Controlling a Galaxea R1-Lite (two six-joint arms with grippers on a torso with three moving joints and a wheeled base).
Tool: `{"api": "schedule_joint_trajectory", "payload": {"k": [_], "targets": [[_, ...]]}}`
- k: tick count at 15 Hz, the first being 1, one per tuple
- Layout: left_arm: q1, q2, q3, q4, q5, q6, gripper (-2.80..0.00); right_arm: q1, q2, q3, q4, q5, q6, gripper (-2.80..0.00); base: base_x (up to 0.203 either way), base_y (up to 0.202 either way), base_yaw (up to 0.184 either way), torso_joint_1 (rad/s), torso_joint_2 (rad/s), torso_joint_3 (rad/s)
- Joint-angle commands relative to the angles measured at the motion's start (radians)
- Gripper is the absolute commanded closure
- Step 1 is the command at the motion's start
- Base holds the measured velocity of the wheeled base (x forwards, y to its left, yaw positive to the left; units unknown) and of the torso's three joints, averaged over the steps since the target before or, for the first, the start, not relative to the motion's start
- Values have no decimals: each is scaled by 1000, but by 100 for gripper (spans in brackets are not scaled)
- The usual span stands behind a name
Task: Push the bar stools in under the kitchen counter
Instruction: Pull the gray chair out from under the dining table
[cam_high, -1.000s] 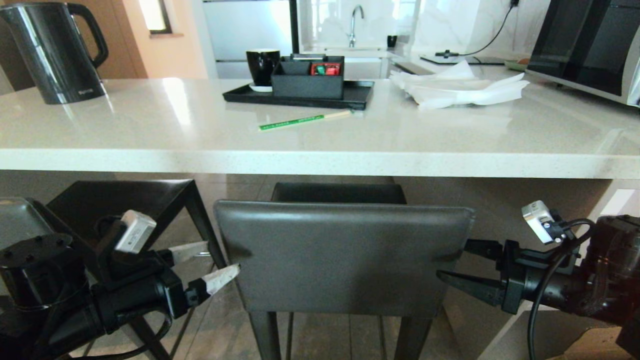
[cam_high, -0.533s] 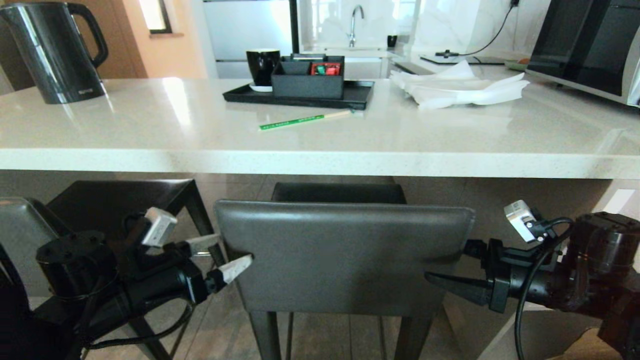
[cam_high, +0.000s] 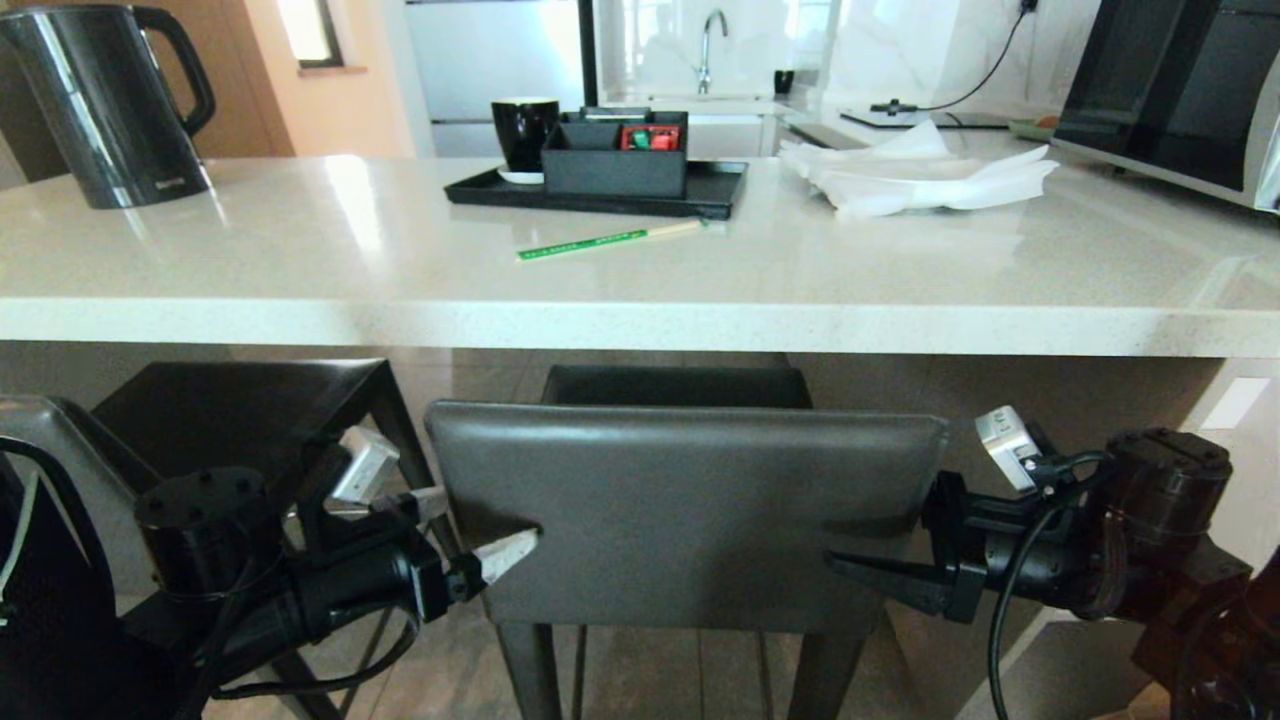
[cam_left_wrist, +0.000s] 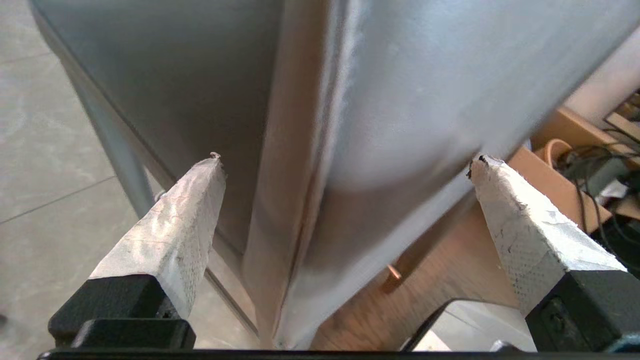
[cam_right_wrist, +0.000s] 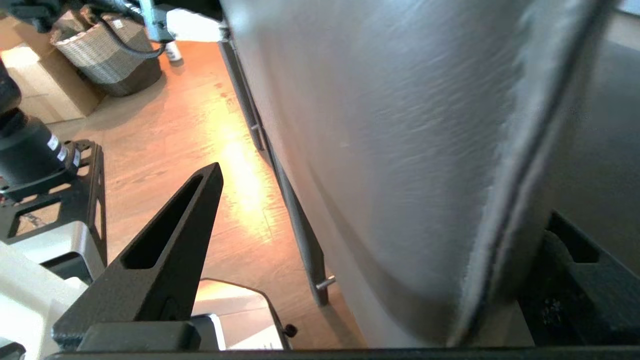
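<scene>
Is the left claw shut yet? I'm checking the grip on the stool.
No: the left claw stands open, its fingers apart on either side of the backrest edge.

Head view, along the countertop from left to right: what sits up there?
kettle → black mug → black organizer box → white cloths → microwave. The mug and box stand on a black tray; chopsticks lie in front of it.
</scene>
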Motion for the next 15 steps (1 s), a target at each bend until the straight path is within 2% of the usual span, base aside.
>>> {"api": "schedule_joint_trajectory", "payload": {"k": [1,4,9,15], "targets": [[-1,-2,1,-9,1,2,-280,49,17,15,-3,11,4,-280,0,0,0,0,0,0],[3,-7,0,-9,4,9,-280,79,16,14,-11,2,6,-280,0,0,0,0,0,0],[-1,10,3,-9,42,29,-280,66,24,2,-11,-25,5,-280,0,0,0,0,0,0],[-67,-30,11,-9,44,29,-280,57,77,-63,-20,-73,9,-280,0,0,0,0,0,0]]}}
